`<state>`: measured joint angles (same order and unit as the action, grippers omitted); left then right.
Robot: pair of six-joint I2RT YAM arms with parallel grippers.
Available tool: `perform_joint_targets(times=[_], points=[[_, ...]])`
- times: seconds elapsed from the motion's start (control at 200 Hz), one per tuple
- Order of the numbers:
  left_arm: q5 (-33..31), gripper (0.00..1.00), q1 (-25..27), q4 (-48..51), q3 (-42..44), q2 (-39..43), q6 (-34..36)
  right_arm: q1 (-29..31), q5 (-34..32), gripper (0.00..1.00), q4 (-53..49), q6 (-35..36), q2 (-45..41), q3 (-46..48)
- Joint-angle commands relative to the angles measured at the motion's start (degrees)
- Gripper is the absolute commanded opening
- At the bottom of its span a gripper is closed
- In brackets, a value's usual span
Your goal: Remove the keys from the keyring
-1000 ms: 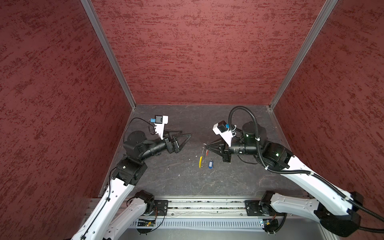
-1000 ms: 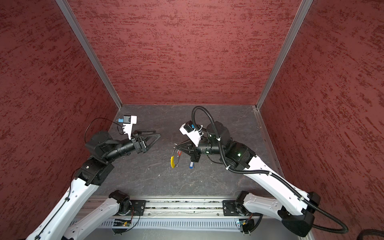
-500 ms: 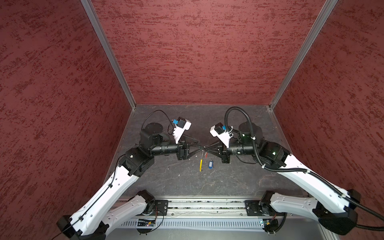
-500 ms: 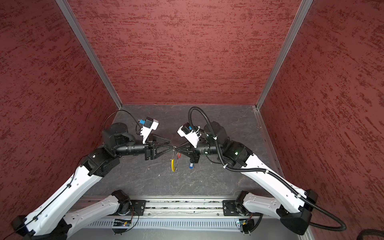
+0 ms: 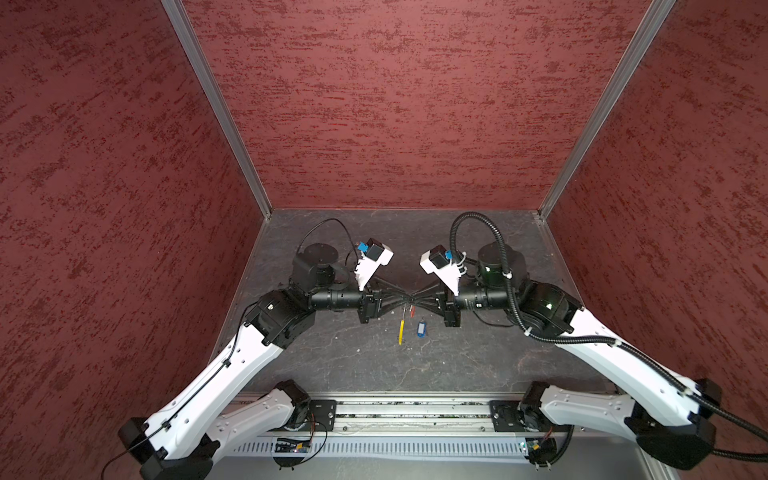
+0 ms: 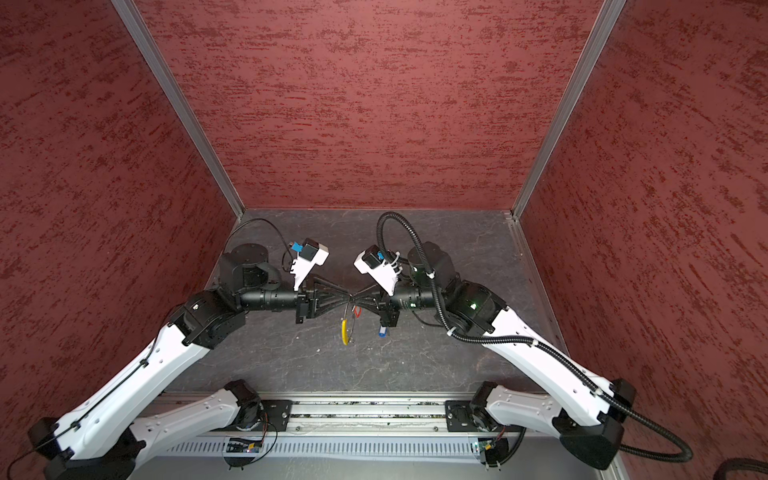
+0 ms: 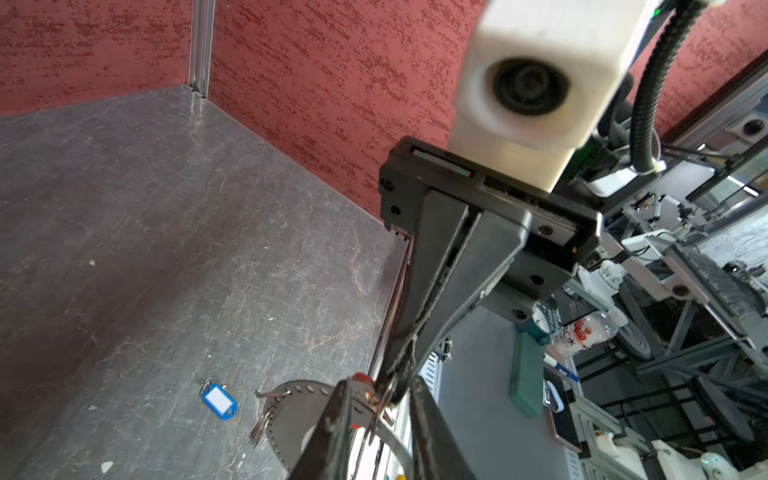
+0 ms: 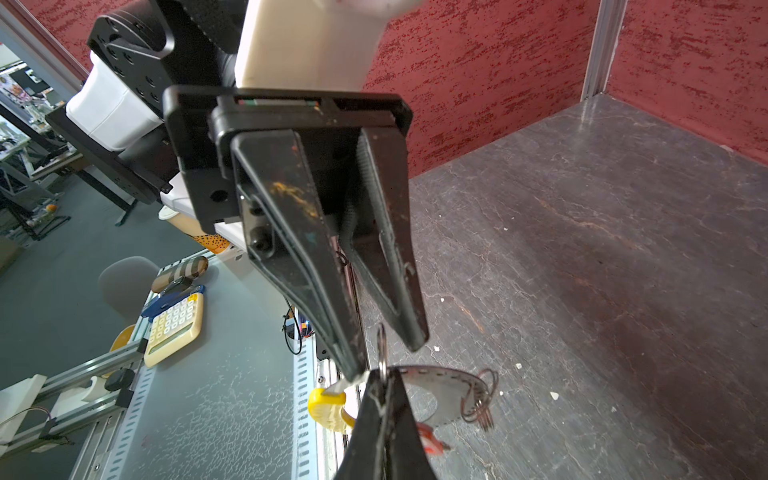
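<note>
R gripper (image 7: 397,380) is shut on the keyring (image 8: 328,409), which hangs under it w/ the red key (image 8: 430,442); the blue key (image 7: 219,401) lies loose on the table (image 7: 124,208) below it. L gripper (image 8: 384,353) faces it tip to tip, jaws a narrow gap apart around 1 small ring (image 8: 380,345), nothing visibly pinched. Risks: L nips wire not key, or a tug drags the keyring out of R's grip & it drops.

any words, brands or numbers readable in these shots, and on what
"Cok": roughly what shows on the label of the bottle beyond the table; the rest is blurred.
Keys of the calculator: too small to read.
White window of the blue key tag: blank.
No other text is readable.
</note>
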<state>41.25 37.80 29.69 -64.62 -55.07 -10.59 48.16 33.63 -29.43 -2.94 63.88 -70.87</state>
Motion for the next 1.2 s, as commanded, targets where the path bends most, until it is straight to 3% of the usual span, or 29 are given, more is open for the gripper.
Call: perform_joint_targets(times=[0.0,0.255,0.406,0.546,0.596,0.691,0.776,0.987,1.192], points=[[-0.16,0.25,0.27,0.41,-1.47,0.49,1.23,-0.10,1.18,0.00,0.78,1.55,0.02,-2.08],[0.43,0.13,0.57,-1.07,-0.93,0.30,0.84,-0.15,1.18,0.00,1.30,1.22,-0.07,-1.81],[-0.05,0.00,0.74,-2.98,-0.30,0.65,0.24,-0.14,1.00,0.00,1.90,0.84,0.11,-1.65],[-1.40,0.00,1.21,-6.48,1.29,1.46,-0.41,-0.09,0.46,0.00,3.51,-0.25,-0.35,-1.48],[-2.20,0.00,1.35,-8.38,2.19,1.98,-0.96,-0.09,-0.62,0.08,4.38,-0.39,-1.04,-1.14],[-4.93,0.00,1.47,-11.63,4.10,3.80,-1.50,-0.09,-3.97,0.36,7.50,-1.02,-3.74,0.61],[-7.34,0.00,1.49,-16.01,6.47,6.07,-2.43,-0.09,-6.19,0.46,12.65,-1.90,-7.17,3.95],[-9.06,0.00,1.83,-27.46,11.56,10.21,-4.68,-0.09,-5.15,0.52,32.89,-6.73,-14.06,15.58],[-5.89,0.00,2.80,-34.32,14.11,11.32,-5.10,0.09,-2.45,0.52,39.99,-8.70,-12.76,18.08]])
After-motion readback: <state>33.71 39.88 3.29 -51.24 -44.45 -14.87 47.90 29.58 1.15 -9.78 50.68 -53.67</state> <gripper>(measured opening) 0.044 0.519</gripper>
